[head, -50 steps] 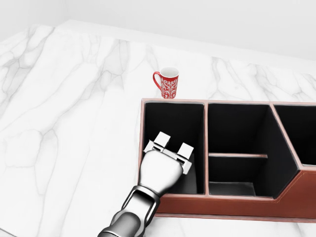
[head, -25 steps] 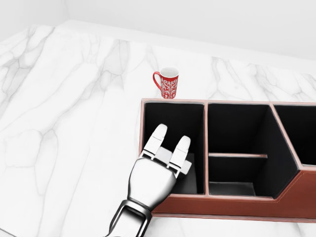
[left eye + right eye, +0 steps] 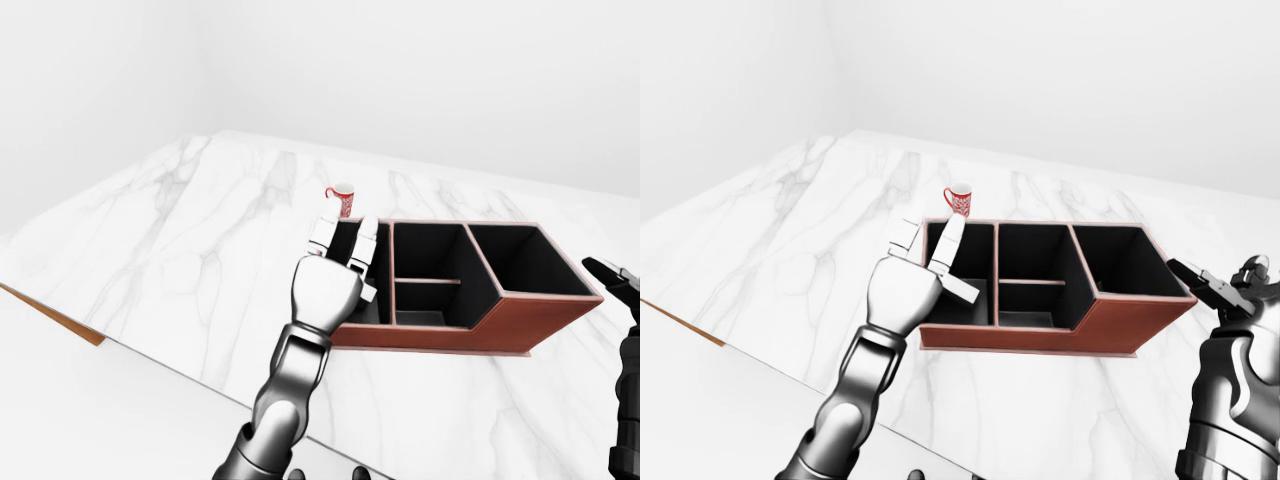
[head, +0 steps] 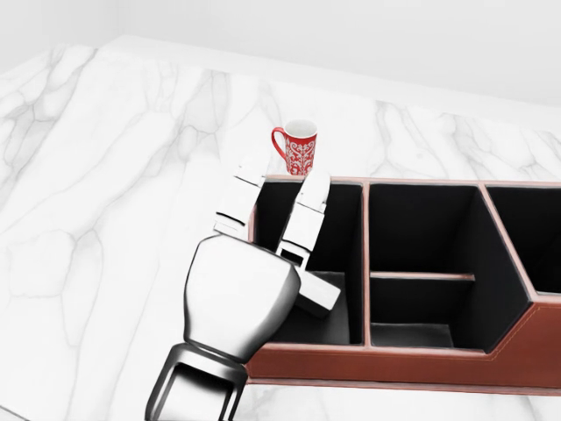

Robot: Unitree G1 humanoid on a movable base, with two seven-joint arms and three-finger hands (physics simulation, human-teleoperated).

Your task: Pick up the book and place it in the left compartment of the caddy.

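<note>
Left hand [image 4: 241, 289] spread wide and empty, fingers [image 4: 307, 210] straight and pointing away toward the mug [image 4: 296, 147] just beyond their tips. Hangs over the left compartment [image 4: 337, 219] of the caddy [image 4: 421, 182], palm above its near-left corner, thumb jutting right over the dark well: a pose fit for letting go or lifting clear, not for gripping. No book to be made out in any view; possibly lying flat below the palm on the compartment floor, where only a grey patch shows, but impossible to tell. Right hand [image 3: 1225, 285] parked far to the right, off the caddy's end, touching nothing, grip unreadable. Probably idle to leave room.
</note>
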